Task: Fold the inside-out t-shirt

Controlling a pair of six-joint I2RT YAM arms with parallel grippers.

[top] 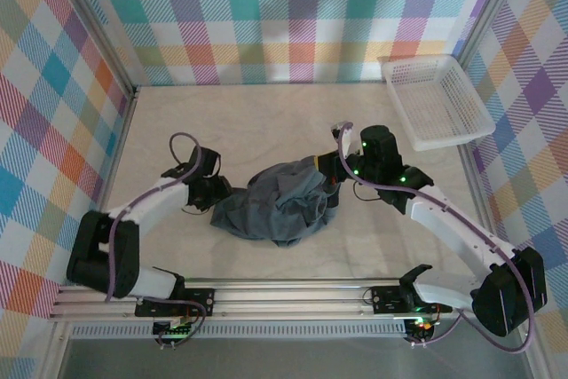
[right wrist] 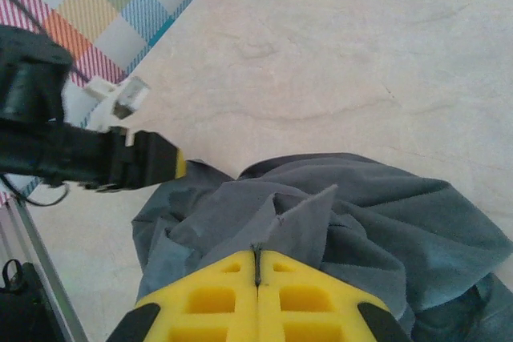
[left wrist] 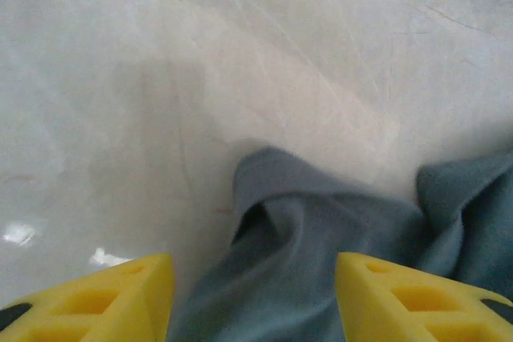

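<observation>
Pinching a fold of the inside-out t-shirt [top: 280,206] in the right pincer [right wrist: 256,278], pressed together on the basket [top: 439,99] side, probably to draw the heap open. Holding the left pincer [left wrist: 252,270] spread astride the edge farthest from the basket. Slate-grey, crumpled, wrinkled; on the surface [top: 266,122], well apart from the basket.
</observation>
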